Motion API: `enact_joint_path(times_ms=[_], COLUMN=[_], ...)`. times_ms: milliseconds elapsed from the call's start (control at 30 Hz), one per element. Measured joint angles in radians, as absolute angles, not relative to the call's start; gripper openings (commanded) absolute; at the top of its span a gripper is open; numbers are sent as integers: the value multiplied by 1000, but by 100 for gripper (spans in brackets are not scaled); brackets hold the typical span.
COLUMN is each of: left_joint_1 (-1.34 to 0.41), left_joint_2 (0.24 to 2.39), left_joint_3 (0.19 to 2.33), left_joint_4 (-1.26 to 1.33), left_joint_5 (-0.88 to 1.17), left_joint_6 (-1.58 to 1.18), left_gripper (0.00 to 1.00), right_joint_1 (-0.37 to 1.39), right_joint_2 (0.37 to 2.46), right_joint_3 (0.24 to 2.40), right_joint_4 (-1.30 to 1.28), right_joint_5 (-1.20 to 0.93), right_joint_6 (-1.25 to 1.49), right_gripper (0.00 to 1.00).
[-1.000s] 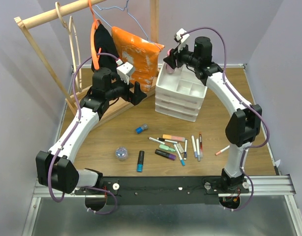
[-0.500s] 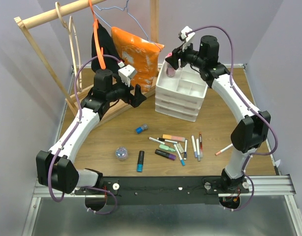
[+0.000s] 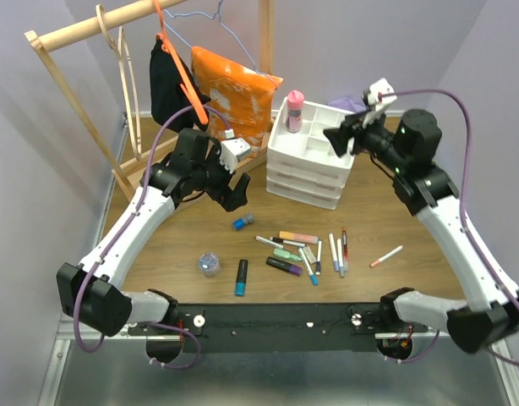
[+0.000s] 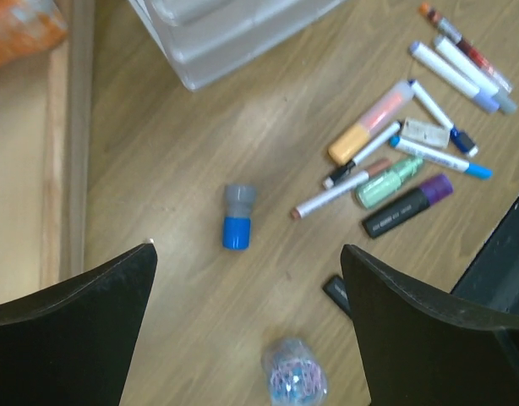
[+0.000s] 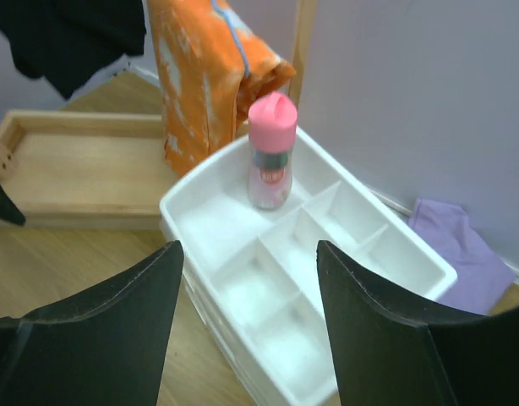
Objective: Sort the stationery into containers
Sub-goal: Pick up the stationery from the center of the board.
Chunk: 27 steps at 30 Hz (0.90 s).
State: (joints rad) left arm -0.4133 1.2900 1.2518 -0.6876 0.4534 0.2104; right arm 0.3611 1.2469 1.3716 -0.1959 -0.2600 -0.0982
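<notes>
A pink-capped bottle (image 3: 295, 110) stands upright in the far left compartment of the white organiser's divided tray (image 3: 320, 155); it also shows in the right wrist view (image 5: 270, 152). My right gripper (image 3: 346, 139) is open and empty, above the tray's (image 5: 185, 207) right side, apart from the bottle. My left gripper (image 3: 234, 193) is open and empty above a blue-capped bottle (image 3: 243, 222) lying on the table, seen between my fingers in the left wrist view (image 4: 237, 218). Several pens and highlighters (image 3: 306, 249) lie in a loose pile in front of the organiser, also in the left wrist view (image 4: 395, 161).
A clear pot of coloured clips (image 3: 210, 264) and a black highlighter (image 3: 241, 277) lie near the front. One stray pen (image 3: 385, 256) lies to the right. A wooden rack (image 3: 73, 93), black cloth (image 3: 166, 76), orange bag (image 3: 234, 93) and purple cloth (image 5: 458, 254) stand behind.
My right gripper let go of the pink-capped bottle in the tray and drew back to the right. My left gripper moved nearer and lower, over the blue-capped bottle.
</notes>
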Motion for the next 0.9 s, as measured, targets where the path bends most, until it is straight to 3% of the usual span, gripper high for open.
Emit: enact_joint_path(times_ms=[500,733,900], left_joint_1=[-524,-525,-526], left_joint_2=[1363,1400,1288], left_joint_3=[1246,1239,1127], left_joint_4=[-819,-840,-773], left_joint_5=[246,205,168], left_joint_6=[284,328,393], left_gripper=[89,93,96], right_joint_1=[362,362,362], right_joint_2=[847,912,1000], right_joint_3=[1065,1098,1112], right_joint_4=[-587,-695,-686], right_joint_5=[-319,-301,-281], right_joint_6=[-370,-467,-499], right_gripper=[67,68,68])
